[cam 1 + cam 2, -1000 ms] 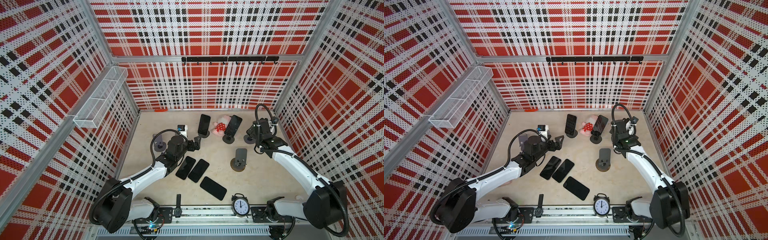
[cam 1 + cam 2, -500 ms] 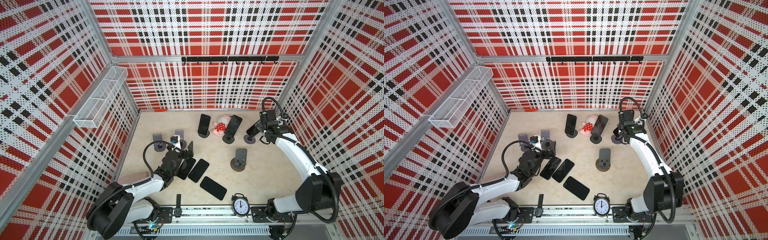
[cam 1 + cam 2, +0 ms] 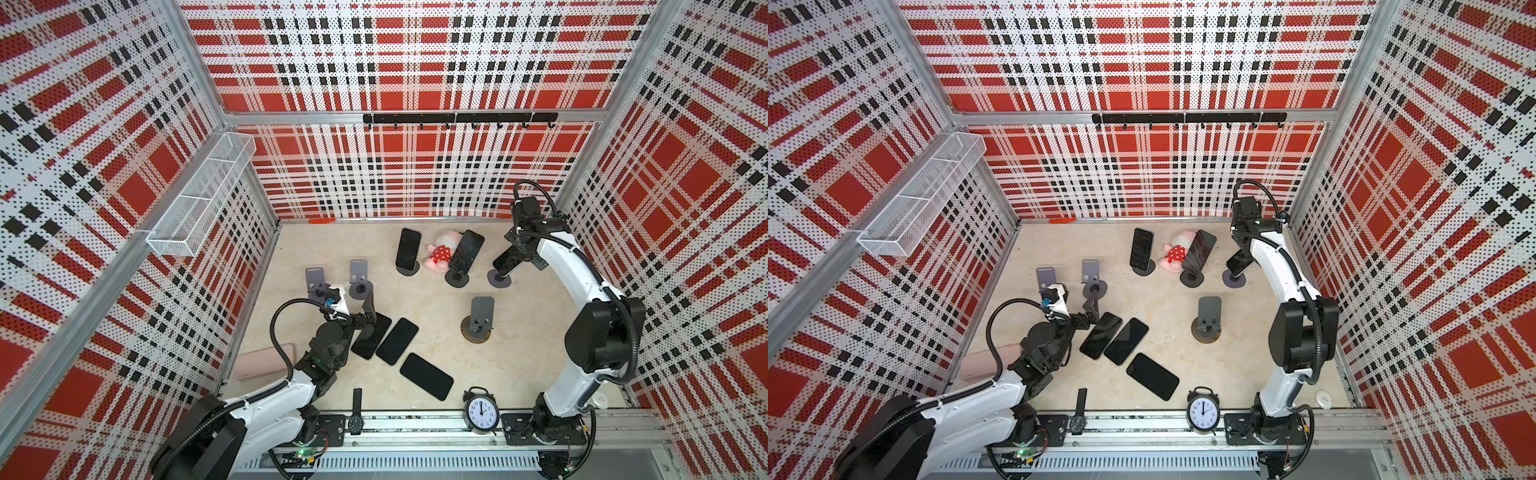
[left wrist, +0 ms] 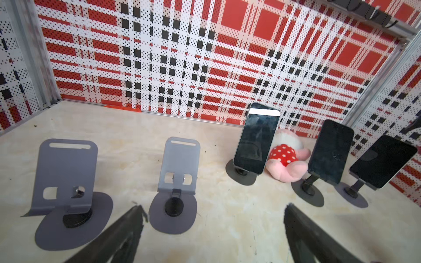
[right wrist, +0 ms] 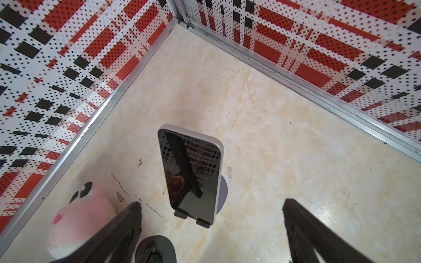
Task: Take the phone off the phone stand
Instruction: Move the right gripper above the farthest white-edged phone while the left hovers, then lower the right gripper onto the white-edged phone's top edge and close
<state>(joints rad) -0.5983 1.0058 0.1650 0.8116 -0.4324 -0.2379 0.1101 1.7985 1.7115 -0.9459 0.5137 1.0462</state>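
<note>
Three black phones lean on round-based stands along the back. The rightmost phone (image 3: 506, 261) (image 5: 193, 175) sits on its phone stand (image 3: 498, 277) (image 5: 224, 193). My right gripper (image 3: 519, 252) (image 5: 211, 205) hovers just above and in front of it, open, with nothing between its fingers (image 5: 127, 225). The other two phones (image 3: 408, 248) (image 3: 466, 250) stand to its left. My left gripper (image 3: 368, 309) (image 4: 214, 207) is open and empty, well above the floor near two bare grey stands (image 4: 66, 173) (image 4: 178, 166).
Three phones lie flat mid-floor (image 3: 371, 336) (image 3: 397, 341) (image 3: 426, 376). A third bare stand (image 3: 480, 318) is centre right. A pink plush toy (image 3: 442, 251) lies between the back phones. An alarm clock (image 3: 481, 411), a wristwatch (image 3: 356, 411) and a pink box (image 3: 266, 361) sit near the front.
My left gripper has pulled back from the back phones toward the flat phones. My right gripper has swung toward the back right corner, over the rightmost phone. Both stayed open.
</note>
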